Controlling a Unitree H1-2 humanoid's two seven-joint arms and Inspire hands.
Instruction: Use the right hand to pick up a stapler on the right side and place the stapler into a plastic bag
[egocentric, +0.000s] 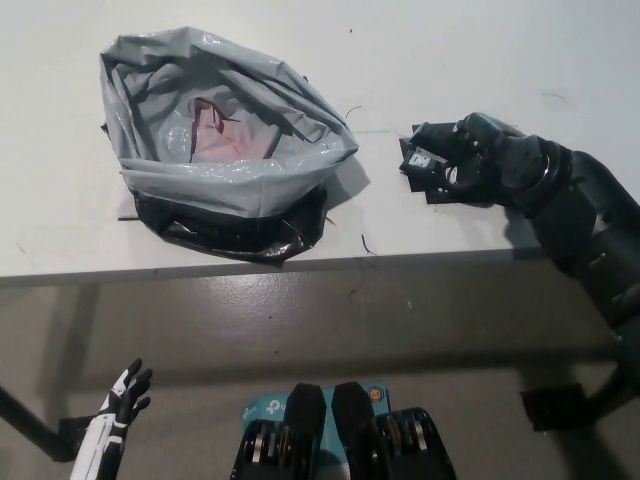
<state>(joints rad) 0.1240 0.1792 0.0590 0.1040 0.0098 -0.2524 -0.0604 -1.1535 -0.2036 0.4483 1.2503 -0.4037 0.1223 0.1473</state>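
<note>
Right hand (482, 160) is on the stapler (418, 160), over at the right side of the tabletop (480, 60), near the front edge. The black fingers (462, 132) are curled close around the stapler's dark body, holding it. Only its left end pokes out of the hand. Whether it has left the surface or sits flat on it, I cannot tell from this steep angle.

The plastic bag (180, 75) lies well apart to the left, grey and crumpled, its mouth open and facing up, black plastic folded under its near edge. Something pink (235, 140) already lies inside. No stapler in there yet.

So the reach is done, and the grasp looks made. By my reckoning that puts the job somewhere short of halfway: what is left is the lift, the carry leftwards across bare tabletop, the lowering over the bag's mouth and the release.

The white left hand (120, 398) hangs idle at the lower left, below the tabletop's edge, fingers spread and holding nothing.

Writing? There is a small pale label on the exposed end of the stapler, too tiny to read. The bag shows no print or brand that I can make out
</note>
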